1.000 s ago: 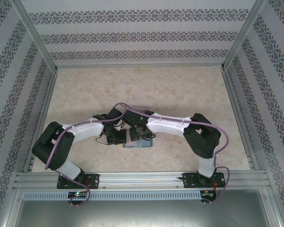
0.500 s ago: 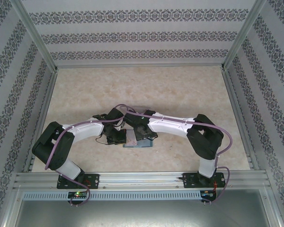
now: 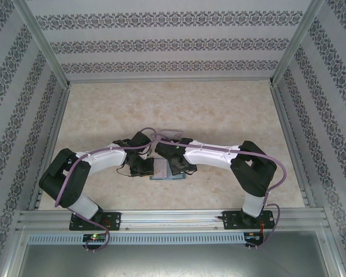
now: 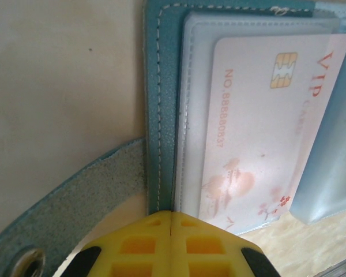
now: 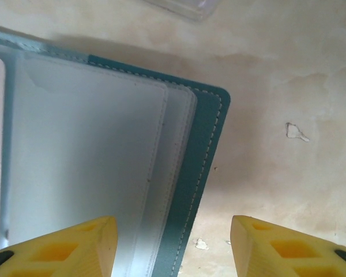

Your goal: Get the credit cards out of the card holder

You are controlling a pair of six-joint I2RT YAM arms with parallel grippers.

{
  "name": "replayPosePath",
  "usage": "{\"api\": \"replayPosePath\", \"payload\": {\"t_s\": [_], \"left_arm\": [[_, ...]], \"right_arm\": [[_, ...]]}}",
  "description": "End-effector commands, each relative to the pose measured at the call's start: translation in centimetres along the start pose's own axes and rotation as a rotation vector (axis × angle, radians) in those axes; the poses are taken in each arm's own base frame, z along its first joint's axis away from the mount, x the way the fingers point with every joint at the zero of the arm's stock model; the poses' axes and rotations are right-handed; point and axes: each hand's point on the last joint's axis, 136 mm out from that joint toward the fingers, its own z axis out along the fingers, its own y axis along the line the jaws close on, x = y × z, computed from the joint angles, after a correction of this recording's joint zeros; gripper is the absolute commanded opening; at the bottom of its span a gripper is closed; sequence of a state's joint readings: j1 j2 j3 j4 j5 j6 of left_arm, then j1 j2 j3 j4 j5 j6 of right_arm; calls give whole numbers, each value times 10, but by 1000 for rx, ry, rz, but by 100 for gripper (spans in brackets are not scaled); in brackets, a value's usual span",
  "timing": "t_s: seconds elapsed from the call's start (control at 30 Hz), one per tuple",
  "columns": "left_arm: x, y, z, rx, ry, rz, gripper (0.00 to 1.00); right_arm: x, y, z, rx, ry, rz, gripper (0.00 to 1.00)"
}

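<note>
At counter (image 3: 230, 109) centre, the card holder (image 3: 166, 176) lies open. Left tool (image 4: 171, 222) fully closed at its left edge by the tab (image 4: 63, 196), beside a sleeved card (image 4: 259, 127). Right tool (image 5: 173, 231) half open, empty, straddling the right edge; bare counter beyond, tray (image 5: 187, 6) near.

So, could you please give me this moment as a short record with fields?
card holder: open flat on the table, tab spread aside
VIP card: pale, inside a clear sleeve
left gripper: shut, tips at the holder's edge
right gripper: open, over the holder's opposite edge
clear tray: on the table beyond the holder
</note>
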State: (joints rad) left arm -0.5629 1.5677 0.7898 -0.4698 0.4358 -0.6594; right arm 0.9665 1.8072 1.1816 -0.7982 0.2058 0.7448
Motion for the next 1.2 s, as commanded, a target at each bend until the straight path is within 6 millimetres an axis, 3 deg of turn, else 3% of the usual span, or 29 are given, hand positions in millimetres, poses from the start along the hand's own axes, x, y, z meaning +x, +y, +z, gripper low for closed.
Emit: {"api": "replayPosePath", "payload": {"t_s": [0.0,0.33,0.7,1.07,1.17], "left_arm": [[3,1,-7,-26,7,2,0],[7,4,-4,-24,9,-12,1],[9,4,-2,-18,7,-16,1],[9,4,0,-14,6,-15,1],[9,4,0,-12,6,-14,1]], "right_arm": [[2,-8,3,30,-13,5,55],[10,-23,7,60,-4,18,52],[-4,-10,-23,-31,-54,29,52],[-25,39,-54,-308,-110,67,47],[-30,58,-56,-405,-110,80,39]]}}
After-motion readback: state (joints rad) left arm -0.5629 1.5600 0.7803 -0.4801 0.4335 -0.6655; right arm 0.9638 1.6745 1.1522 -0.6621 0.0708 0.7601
